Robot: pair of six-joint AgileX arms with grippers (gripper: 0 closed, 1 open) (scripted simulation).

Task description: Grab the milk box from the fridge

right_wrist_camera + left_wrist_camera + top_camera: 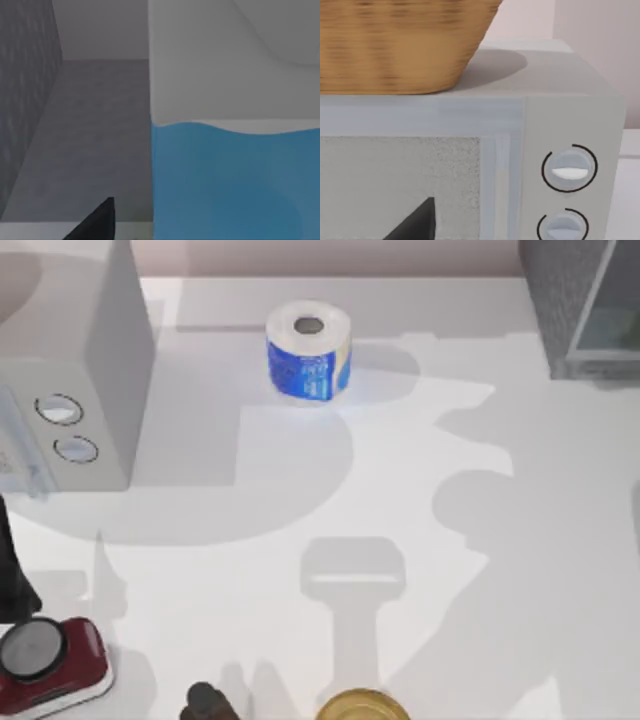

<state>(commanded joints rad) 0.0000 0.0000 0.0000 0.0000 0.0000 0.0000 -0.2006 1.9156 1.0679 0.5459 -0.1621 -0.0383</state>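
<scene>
Milk box (235,150) is seen close up in right wrist view: white upper part, sky-blue below w/ wavy edge, upright, inside the fridge (30,100). Dark speckled fridge wall is seen at one side, grey floor beside the carton. One dark fingertip of right gripper (97,222) is visible just beside the carton's edge; contact can't be judged, and whether the gripper is wide or narrow can't be told.

Top view: fridge (560,300) is at far right corner of table (420,490), grey-framed glassy panel visible. Blue-and-white paper roll (309,350) is standing at far centre. Light grey box w/ two dials (75,390) is at far left. Red-and-white scale (50,662) is at near left edge; gold round item (362,706) at near edge, centre.

Left wrist view: dial box front (470,165) is faced, wicker basket (400,45) resting on top of it. One dark fingertip of left gripper (415,222) is seen; its opening can't be told either.
</scene>
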